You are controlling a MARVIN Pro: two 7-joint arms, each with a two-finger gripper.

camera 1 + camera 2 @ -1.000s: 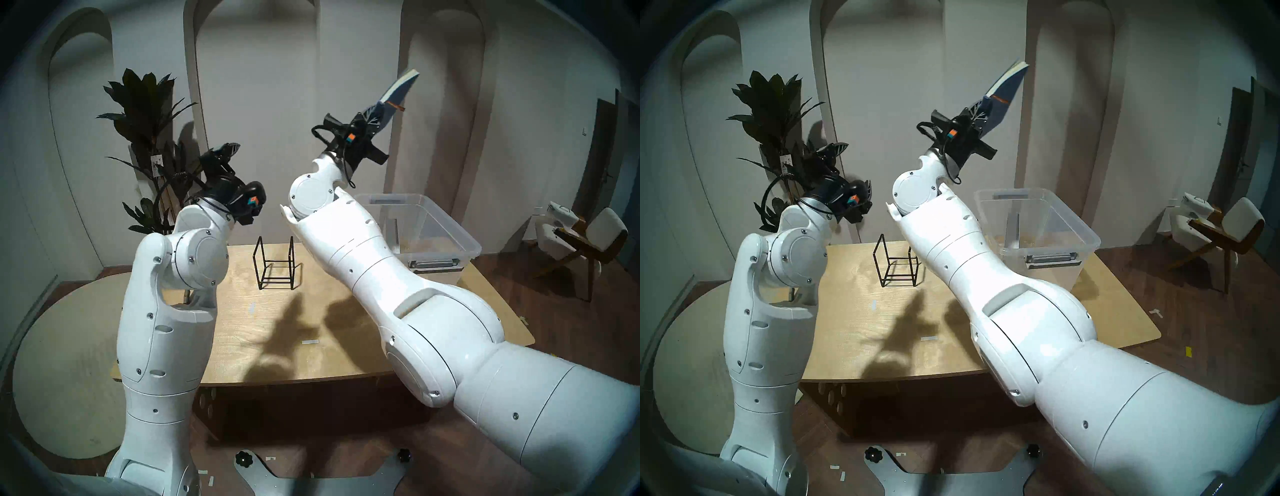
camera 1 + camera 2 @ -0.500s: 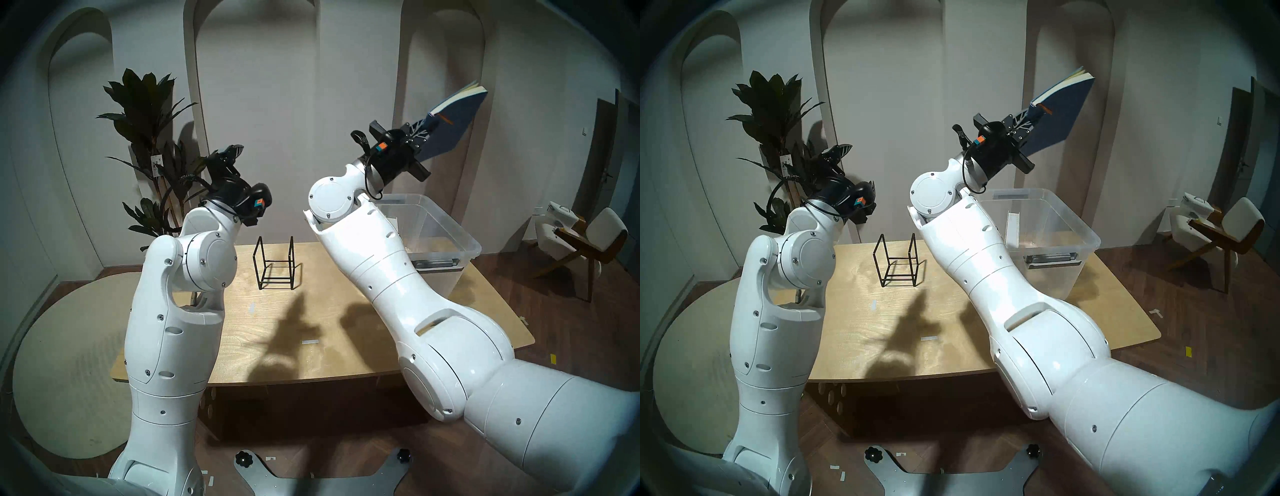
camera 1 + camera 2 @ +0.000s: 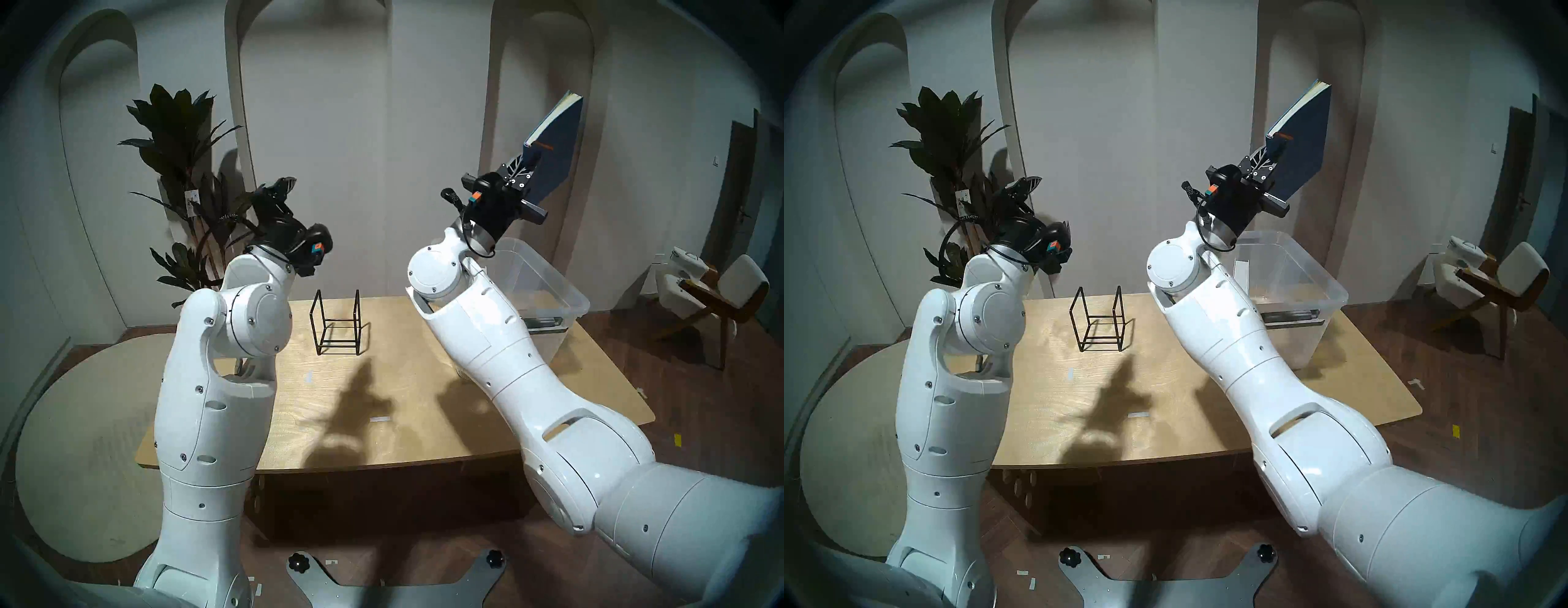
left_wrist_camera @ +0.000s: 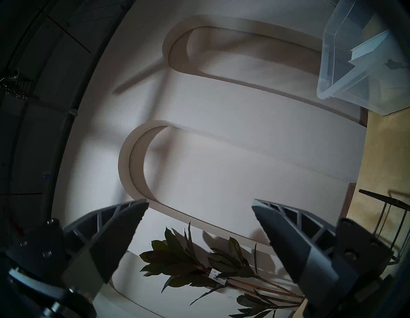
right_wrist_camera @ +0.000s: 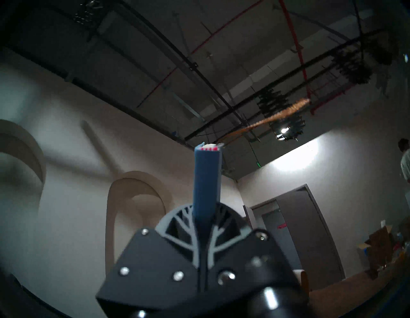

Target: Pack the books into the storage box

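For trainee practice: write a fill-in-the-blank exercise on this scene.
1. The right gripper is shut on the thin ___ hardback book.
2. The left gripper is ___ and holds nothing.
3. The clear plastic storage tub stands on the ___ table.
4. The black wire rack holds ___ books.

Missing: blue; open; wooden; no

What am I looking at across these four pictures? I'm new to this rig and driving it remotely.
Two white robot arms, each ending in a two-finger gripper. The two wide pictures come from the head camera; the other two from cameras on each wrist. On the light wooden table stand an empty black wire rack and a large clear plastic storage box. The right gripper is raised above the box, clamped on a thin blue hardback book, seen edge-on in its wrist view. The left gripper is open, holding nothing, facing the wall and a potted plant.
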